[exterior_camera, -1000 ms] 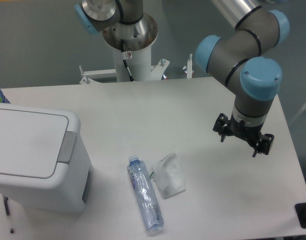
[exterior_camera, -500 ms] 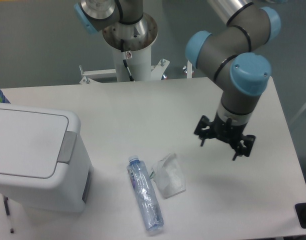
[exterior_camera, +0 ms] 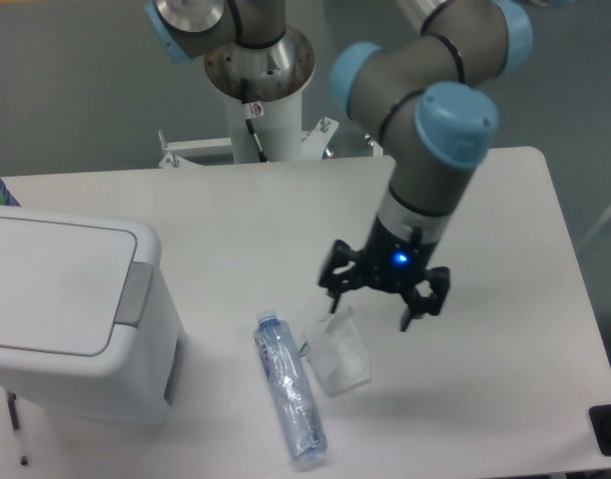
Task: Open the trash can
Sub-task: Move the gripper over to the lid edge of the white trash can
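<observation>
End effector [exterior_camera: 381, 298]: fingers spread apart, holding nothing, pointing down above the counter [exterior_camera: 236, 215], just right of one crumpled clear plastic bag [exterior_camera: 337, 350]. One clear bottle [exterior_camera: 289, 388] lies flat left of the bag, cap toward the far side. One trash can [exterior_camera: 71, 317] stands upright at the counter's left edge, lid closed and flat; its grey push tab [exterior_camera: 136, 293] faces right toward the bottle. Long axis cannot be determined, left side cropped.

Arm bent downward, end effector [exterior_camera: 383, 297] fingers spread, empty
</observation>
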Controlling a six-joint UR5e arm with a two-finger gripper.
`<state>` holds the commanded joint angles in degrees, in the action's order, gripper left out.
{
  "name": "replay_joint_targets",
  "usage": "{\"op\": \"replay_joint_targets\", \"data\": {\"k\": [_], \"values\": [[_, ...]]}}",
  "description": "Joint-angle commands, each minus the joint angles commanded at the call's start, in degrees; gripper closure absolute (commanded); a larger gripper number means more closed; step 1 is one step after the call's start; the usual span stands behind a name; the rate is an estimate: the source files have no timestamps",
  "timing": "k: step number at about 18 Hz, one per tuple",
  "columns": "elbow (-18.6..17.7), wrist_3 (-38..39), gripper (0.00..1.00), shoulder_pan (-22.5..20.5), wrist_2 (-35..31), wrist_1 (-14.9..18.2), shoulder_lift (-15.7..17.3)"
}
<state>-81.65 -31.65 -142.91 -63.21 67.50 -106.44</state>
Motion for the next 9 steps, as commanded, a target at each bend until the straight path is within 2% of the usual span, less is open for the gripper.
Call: {"op": "replay_joint_targets", "data": {"k": [3,9], "values": [[-0.1,0.3,0.00,1.1,5.9,0.0,1.8],[-0.4,3.4,0.00,6.1,6.7,0.1,3.7]]}}
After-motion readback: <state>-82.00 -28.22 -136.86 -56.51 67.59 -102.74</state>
